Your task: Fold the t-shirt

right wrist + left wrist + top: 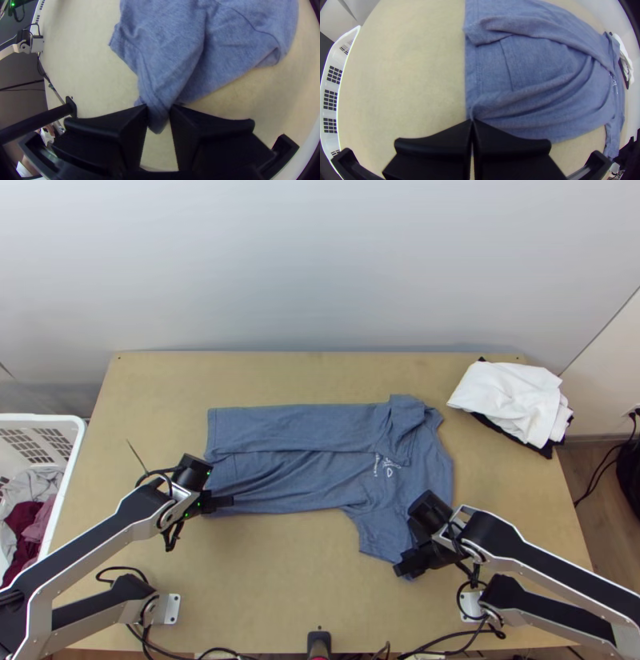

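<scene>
Blue, soft-looking knit lies across the middle of your table (272, 580): the t-shirt (320, 480), its far side folded over lengthwise. Your left gripper (472, 121) pinches the near side at the bottom hem; your right gripper (159, 108) clamps a bunched bit of the near sleeve. Expect light, limp fabric that sags and wrinkles between holds, so you likely do best keeping both grips near the edges and lifting them together, lightly taut, toward the far side.

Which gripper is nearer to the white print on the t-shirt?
Right. The right gripper holds the near sleeve, fairly close to the print; the left gripper pinches the hem, farther off.
</scene>
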Controlling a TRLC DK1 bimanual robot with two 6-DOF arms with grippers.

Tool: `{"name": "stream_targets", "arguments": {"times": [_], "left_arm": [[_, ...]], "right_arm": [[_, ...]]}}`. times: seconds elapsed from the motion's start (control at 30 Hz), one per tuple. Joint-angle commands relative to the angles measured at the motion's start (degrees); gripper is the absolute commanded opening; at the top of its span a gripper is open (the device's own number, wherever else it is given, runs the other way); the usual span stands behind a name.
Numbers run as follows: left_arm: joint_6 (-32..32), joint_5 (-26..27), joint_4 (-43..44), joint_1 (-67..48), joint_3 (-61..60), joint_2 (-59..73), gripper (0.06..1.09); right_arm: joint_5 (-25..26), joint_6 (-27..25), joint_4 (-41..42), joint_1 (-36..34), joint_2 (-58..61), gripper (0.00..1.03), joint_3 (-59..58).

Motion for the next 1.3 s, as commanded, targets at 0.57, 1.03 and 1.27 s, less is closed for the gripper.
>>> {"name": "stream_targets", "arguments": {"times": [0.57, 1.03, 1.27], "left_arm": [[2.89, 0.54, -2.17, 5.52, 6.00, -0.79, 0.10], [4.73, 2.30, -3.84, 6.05, 17.60, 7.12, 0.10], [7.72, 2.74, -3.84, 11.15, 25.34, 13.00, 0.10]], "right_arm": [[7.38, -5.76, 4.46, -14.12, 0.22, 0.03, 8.78], [6.07, -10.95, 4.20, -27.04, 14.37, 0.03, 27.06], [5.71, -13.58, 4.20, -32.49, 26.14, 0.03, 39.01]]}}
